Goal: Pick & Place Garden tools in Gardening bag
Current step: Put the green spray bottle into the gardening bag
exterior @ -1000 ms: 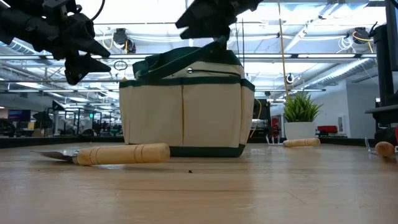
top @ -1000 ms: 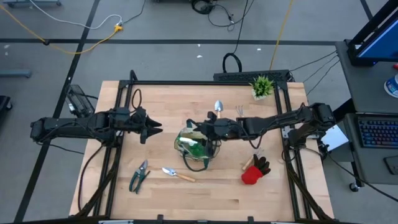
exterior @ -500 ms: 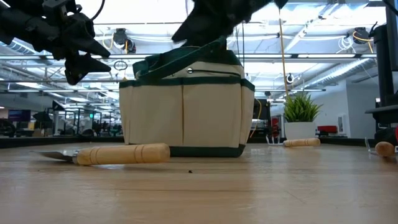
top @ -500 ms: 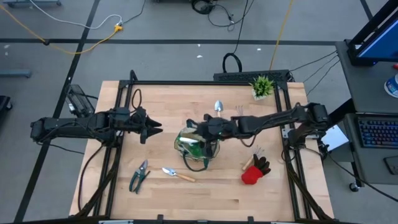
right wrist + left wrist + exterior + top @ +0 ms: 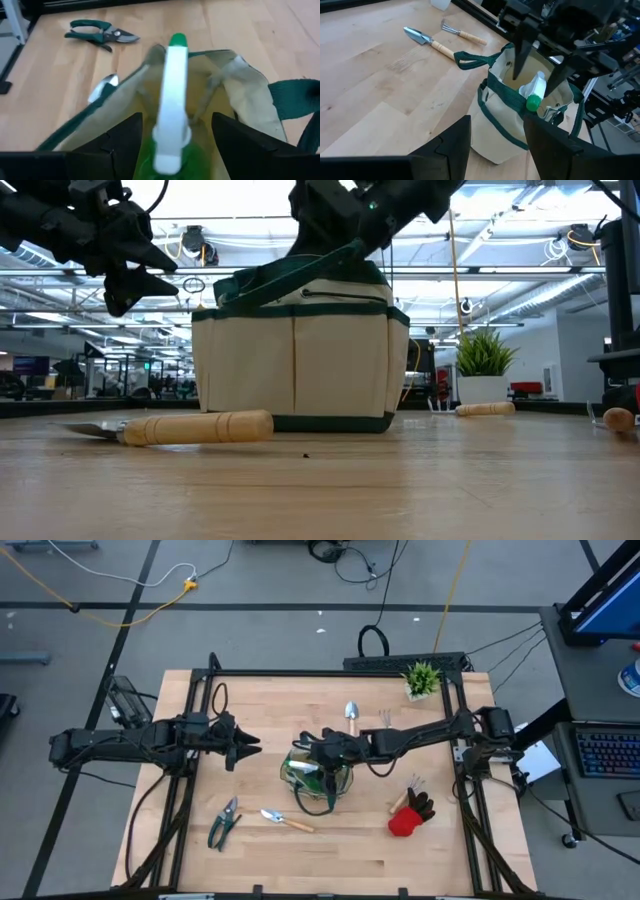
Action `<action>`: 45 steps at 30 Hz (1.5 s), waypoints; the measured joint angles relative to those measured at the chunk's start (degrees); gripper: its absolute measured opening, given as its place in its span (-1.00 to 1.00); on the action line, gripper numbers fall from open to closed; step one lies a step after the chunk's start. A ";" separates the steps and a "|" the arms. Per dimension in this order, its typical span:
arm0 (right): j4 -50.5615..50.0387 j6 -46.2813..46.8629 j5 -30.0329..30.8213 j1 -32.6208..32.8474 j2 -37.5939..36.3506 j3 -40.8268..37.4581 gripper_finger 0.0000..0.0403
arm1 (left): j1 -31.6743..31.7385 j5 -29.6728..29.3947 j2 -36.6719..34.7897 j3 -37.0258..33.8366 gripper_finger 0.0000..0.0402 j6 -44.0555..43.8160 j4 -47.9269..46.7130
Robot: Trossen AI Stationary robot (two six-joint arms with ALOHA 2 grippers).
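Right gripper [image 5: 322, 755] spread over bag [image 5: 318, 776] mouth, fingers clear either side of spray bottle [image 5: 170, 100]. Left gripper [image 5: 243, 746] spread, well apart.

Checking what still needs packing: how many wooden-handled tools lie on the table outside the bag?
4: a steel trowel in front of the tan fabric bag, another trowel and a hand fork behind it, and a small pronged tool by the red glove. The glove may hide more.

The worktop [image 5: 330, 850] is pale, smooth wood. The bag [image 5: 300, 355] is matt cloth with green trim. The spray bottle [image 5: 172, 100] is shiny plastic. The trowel [image 5: 170, 427] has a smooth wood handle and metal blade.
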 joint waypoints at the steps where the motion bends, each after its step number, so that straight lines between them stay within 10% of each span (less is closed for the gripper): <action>1: -0.06 0.02 0.00 -0.04 0.04 -0.02 0.15 | 0.00 0.00 0.00 0.00 -0.07 -0.09 0.00; 27: 5.94 1.99 -2.89 -1.53 2.37 -0.02 -0.57 | 0.00 -0.04 0.00 0.00 -0.07 -0.42 -0.02; 45: 6.87 5.21 2.64 0.33 0.19 -0.04 -0.57 | 0.00 -0.02 -0.02 0.01 -0.07 -0.06 -0.08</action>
